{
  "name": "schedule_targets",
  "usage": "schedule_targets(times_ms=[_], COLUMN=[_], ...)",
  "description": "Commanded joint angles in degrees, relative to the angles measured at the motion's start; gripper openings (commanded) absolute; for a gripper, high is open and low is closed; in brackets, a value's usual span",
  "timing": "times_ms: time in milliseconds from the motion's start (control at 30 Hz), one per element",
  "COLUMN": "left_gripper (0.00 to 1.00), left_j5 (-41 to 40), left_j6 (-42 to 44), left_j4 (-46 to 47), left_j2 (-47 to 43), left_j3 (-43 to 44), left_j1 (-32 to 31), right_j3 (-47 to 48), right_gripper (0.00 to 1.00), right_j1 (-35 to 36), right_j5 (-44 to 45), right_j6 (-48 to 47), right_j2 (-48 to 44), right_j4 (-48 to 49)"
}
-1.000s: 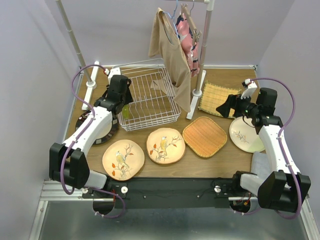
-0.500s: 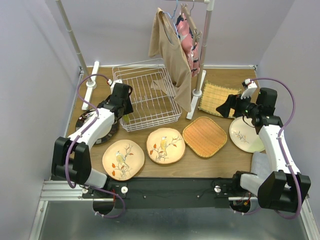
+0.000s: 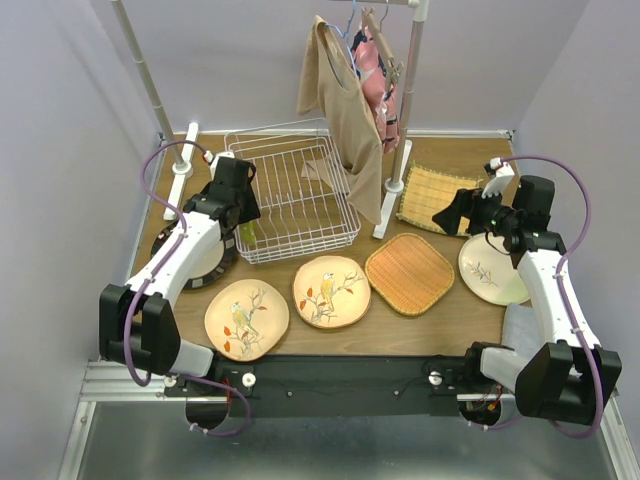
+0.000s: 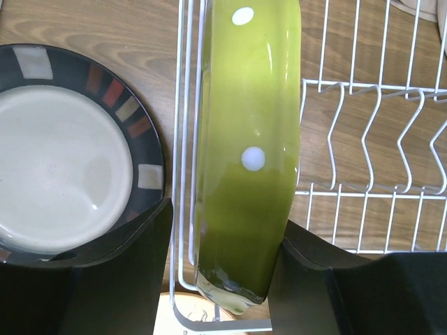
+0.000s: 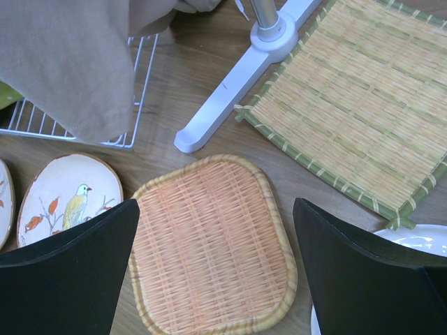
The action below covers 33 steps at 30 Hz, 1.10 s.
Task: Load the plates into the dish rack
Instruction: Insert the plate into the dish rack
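A lime dotted plate stands on edge inside the white wire dish rack, against its left wall; it also shows in the top view. My left gripper straddles plate and wall: its right finger touches the plate, its left finger is outside the wire with a gap. My right gripper hovers open and empty above the orange woven plate. Two peach bird plates, a yellow woven plate, a cream plate and a dark-rimmed beige plate lie flat on the table.
A white clothes-rail stand's foot lies between the rack and the yellow woven plate. A beige garment hangs over the rack's right side. Another stand foot is left of the rack.
The rack has shifted slightly left. My left gripper dipped toward the near-left corner of the rack, then moved back and left. The right arm has not moved.
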Motion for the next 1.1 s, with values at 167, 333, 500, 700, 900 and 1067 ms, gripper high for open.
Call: schedule_targets(times_ms=[167,333,500,700,900,1067], left_gripper=[0.61,0.61,0.61,0.61,0.61,0.68], left_j5=[2.8,6.7,7.2,5.7,4.9,7.0], left_j6=[2.7,3.6,4.0,5.5,10.0,13.5], left_j4=[-0.6,-0.2,-0.8,-2.9,-0.2,6.4], left_j2=[-4.8,-5.7,-5.9,-8.4,-14.4,-21.9], left_j3=[4.7,6.8,7.3,10.7,12.1,7.4], left_j1=[0.7,0.7,0.7,0.7,0.7,0.7], right_j3=[-1.1,-1.3,-1.4,-2.0,-2.8,-2.7], right_gripper=[1.0,1.0,1.0,1.0,1.0,1.0], right_j1=[-0.4,-0.4,-0.4,-0.4,-0.4,-0.4], right_j5=[-2.0,-3.0,-3.7,-6.3,-9.5,-11.7], right_j6=[-0.8,-1.4,-1.7,-3.5,-6.6,-9.8], right_j2=[-1.0,-1.2,-1.2,-1.9,-3.4,-2.7], right_j4=[0.9,0.9,0.9,0.9,0.7,-0.9])
